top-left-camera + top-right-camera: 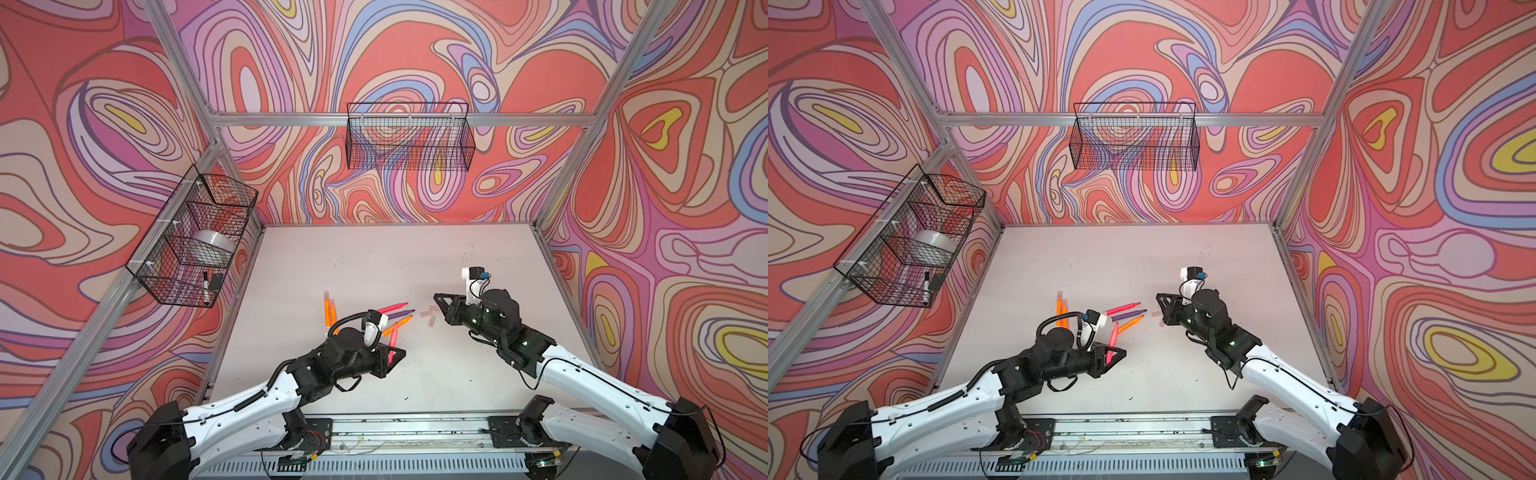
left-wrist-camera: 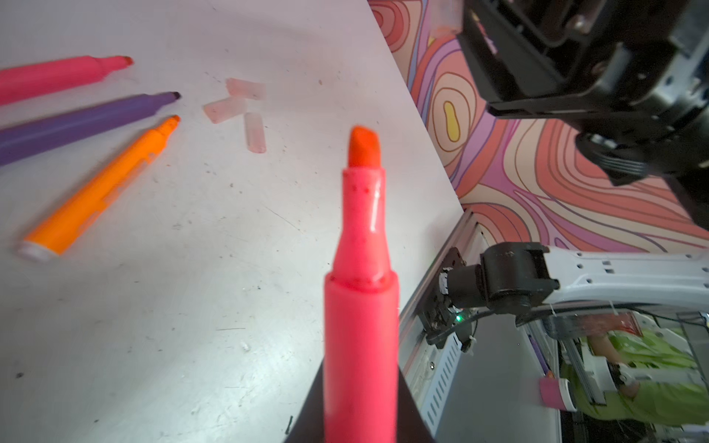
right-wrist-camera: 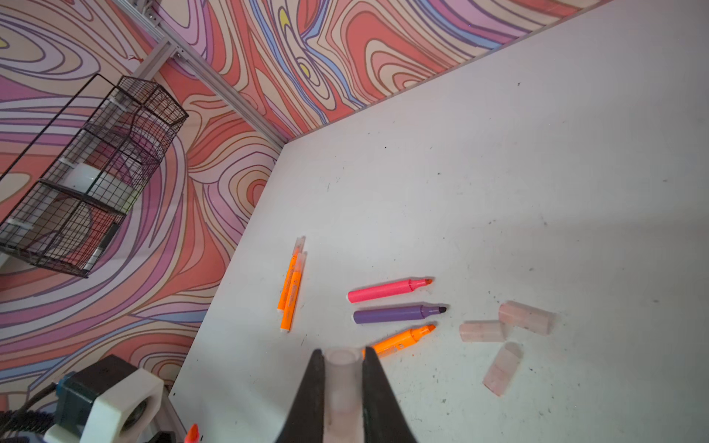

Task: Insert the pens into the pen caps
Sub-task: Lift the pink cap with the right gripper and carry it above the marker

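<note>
In both top views the purple pen was seen flat on the white table. A loose pink pen lay just behind it and an uncapped orange pen just in front. Two capped orange pens lay side by side well to its left. The loose caps lay just right of its tip. The left gripper was raised in front of the purple pen, its fingers closed on the held pink pen. The right gripper was held to the right of the purple pen, beyond the loose caps. What it gripped could not be made out there.

In the left wrist view the held pink pen was shown clamped in the left gripper, its reddish chisel tip bare. The purple pen lay beyond, between the loose pink pen and the uncapped orange pen. Three loose caps were clustered just past its tip.

In the right wrist view the right gripper was seen with its fingers narrowed onto a held cap, translucent, its open mouth turned toward the purple pen. The loose pink pen and uncapped orange pen flanked that pen. The three loose caps lay off its tip, and the two capped orange pens lay beyond its blunt end.
</note>
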You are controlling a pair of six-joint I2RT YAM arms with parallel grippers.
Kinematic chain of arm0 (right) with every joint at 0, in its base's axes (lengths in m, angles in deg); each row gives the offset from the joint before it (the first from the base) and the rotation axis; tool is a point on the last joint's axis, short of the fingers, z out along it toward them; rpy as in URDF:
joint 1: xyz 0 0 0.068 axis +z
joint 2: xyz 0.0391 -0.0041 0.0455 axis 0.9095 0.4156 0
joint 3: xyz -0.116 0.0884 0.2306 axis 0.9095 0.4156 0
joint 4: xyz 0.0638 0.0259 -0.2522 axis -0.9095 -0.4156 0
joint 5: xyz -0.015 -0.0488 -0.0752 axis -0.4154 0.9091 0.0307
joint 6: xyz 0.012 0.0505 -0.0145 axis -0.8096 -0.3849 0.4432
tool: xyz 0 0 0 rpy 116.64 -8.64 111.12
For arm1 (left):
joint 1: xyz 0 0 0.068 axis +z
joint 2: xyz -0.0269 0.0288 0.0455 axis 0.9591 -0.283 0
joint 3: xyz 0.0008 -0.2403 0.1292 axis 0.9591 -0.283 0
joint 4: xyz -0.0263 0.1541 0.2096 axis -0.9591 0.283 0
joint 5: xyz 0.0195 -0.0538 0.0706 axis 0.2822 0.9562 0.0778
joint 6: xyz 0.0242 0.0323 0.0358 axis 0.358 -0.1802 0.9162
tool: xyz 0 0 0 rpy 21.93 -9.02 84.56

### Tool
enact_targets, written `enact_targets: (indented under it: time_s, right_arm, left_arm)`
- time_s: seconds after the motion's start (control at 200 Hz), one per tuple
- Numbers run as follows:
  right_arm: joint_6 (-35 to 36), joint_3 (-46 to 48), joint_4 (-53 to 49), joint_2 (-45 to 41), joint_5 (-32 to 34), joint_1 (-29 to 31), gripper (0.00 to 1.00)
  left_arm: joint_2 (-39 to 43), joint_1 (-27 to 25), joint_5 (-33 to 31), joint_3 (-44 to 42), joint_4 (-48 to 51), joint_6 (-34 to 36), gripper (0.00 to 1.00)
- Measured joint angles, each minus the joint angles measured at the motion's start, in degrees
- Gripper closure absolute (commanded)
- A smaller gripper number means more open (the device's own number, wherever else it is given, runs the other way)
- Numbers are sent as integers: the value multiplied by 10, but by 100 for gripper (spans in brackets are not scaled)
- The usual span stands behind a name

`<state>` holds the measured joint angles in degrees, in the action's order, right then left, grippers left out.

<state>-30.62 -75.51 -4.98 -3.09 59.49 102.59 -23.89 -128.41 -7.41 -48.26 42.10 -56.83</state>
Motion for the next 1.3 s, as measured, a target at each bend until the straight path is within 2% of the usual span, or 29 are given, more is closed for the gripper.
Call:
enact_targets:
  time_s: [0.115,0.23,0.556,0.811,1.112,1.297]
  right_arm:
    - [-9,53,64,10,-29,0,100]
    - [-19,62,92,26,-40,0,100]
    - [-51,82,145,-19,-37,7,100]
    - [-59,82,161,-4,7,77,100]
    - [-63,82,177,17,35,98,100]
    - [-64,82,180,10,41,98,100]
  left_arm:
    - [-28,-49,-6,7,-19,19,100]
    - [-57,-79,-16,21,-26,44,100]
    - [-92,-81,-12,23,-80,76,100]
    - [-99,-81,-9,17,-119,75,100]
    - [-100,-81,-69,12,-113,62,100]
    - [-104,-81,-80,12,-109,57,100]
